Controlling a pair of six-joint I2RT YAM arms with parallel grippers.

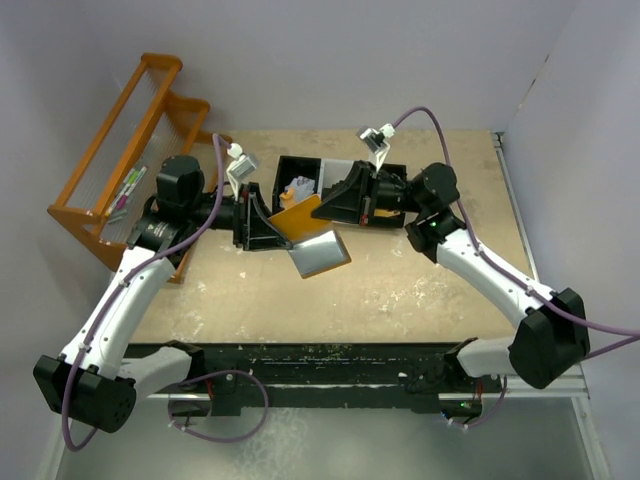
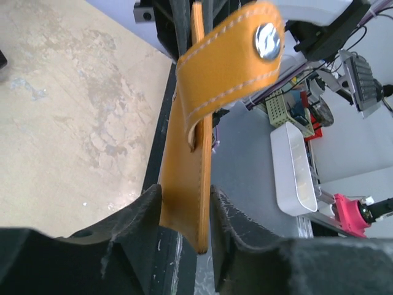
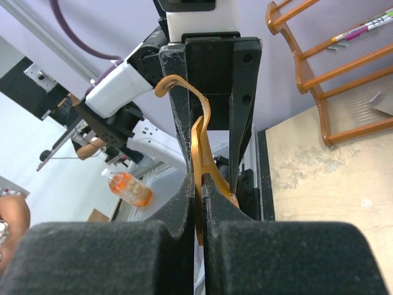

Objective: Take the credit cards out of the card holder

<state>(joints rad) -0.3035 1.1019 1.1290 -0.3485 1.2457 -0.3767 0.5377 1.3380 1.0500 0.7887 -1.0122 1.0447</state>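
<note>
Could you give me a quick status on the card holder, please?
Left end effector closing on card holder; right end effector shut on it. Holder between them, grey panel hanging down. No cards discernible. Black tray close behind.

Looking down from above and behind the arms onto the whole table, bases nearest. Pressed close from the left wrist, facing right. Equally close from the right wrist, facing left toward the wooden rack. Common to all three: the card holder, mid-table.

Nothing legible; embossing on the card holder snap is unreadable.
</note>
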